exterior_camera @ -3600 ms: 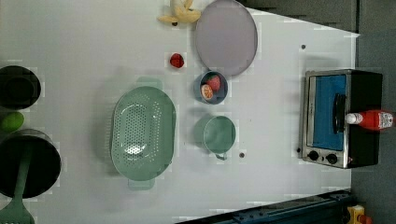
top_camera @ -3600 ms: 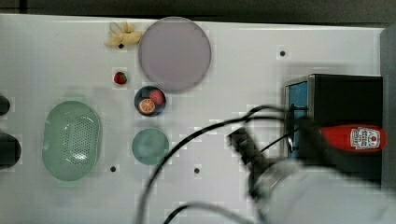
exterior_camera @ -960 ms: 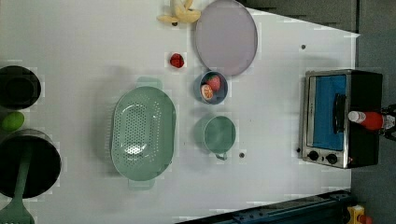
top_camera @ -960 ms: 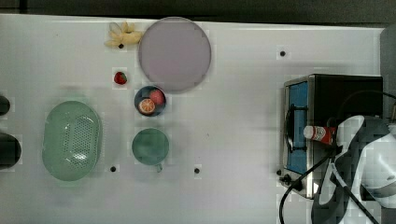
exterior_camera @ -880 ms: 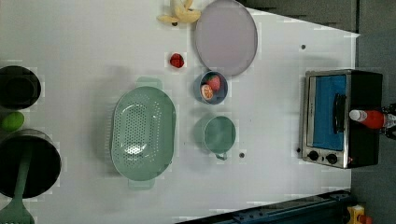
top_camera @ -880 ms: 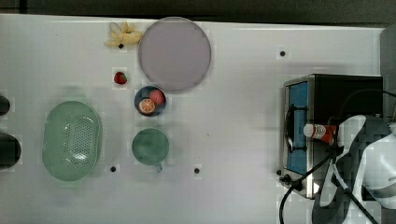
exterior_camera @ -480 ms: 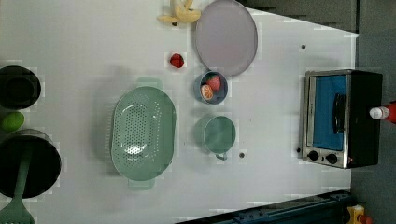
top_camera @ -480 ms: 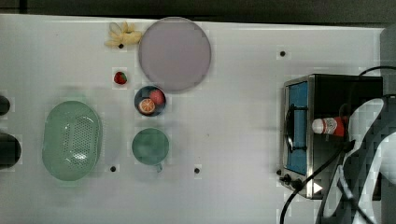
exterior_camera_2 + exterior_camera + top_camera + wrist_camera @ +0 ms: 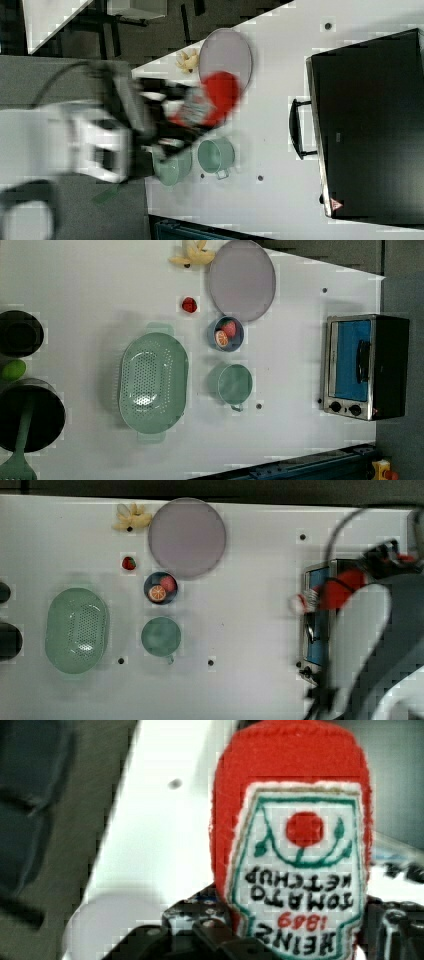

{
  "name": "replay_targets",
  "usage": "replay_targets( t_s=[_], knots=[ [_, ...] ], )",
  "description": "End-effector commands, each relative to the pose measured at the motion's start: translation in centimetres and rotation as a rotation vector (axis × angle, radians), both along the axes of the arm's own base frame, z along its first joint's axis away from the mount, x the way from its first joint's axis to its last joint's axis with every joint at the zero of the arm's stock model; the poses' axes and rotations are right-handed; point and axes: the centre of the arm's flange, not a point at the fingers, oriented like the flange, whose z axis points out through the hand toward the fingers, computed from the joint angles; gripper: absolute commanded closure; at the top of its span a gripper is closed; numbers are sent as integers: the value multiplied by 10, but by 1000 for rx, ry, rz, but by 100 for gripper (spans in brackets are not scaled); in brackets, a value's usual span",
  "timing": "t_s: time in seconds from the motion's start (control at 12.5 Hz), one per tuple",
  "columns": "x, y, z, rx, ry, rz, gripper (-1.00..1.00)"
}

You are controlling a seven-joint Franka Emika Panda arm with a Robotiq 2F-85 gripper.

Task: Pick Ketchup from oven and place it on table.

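Wrist view: end effector [image 9: 280, 940] clamped on the Ketchup [image 9: 292, 835] at its labelled body, looks light, slightly squashy, likely slippery.

The Ketchup [image 9: 336, 593] is motion-smeared in the top view, its cap a pale blur at nine o'clock. In the wrist view its label runs off the six-o'clock edge — the gripper's [image 9: 295, 940] fingers show on either side. The arm covers the oven's [image 9: 317, 630] three-o'clock side.
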Motion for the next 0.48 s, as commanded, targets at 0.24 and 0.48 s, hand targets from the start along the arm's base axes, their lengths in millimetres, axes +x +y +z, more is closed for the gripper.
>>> replay_targets(
  t_s=[0.24,0.48],
  knots=[
    [40,174,-13,29,54,349,-29],
    [37,232,-72,37,179,357,-29]
  ],
)
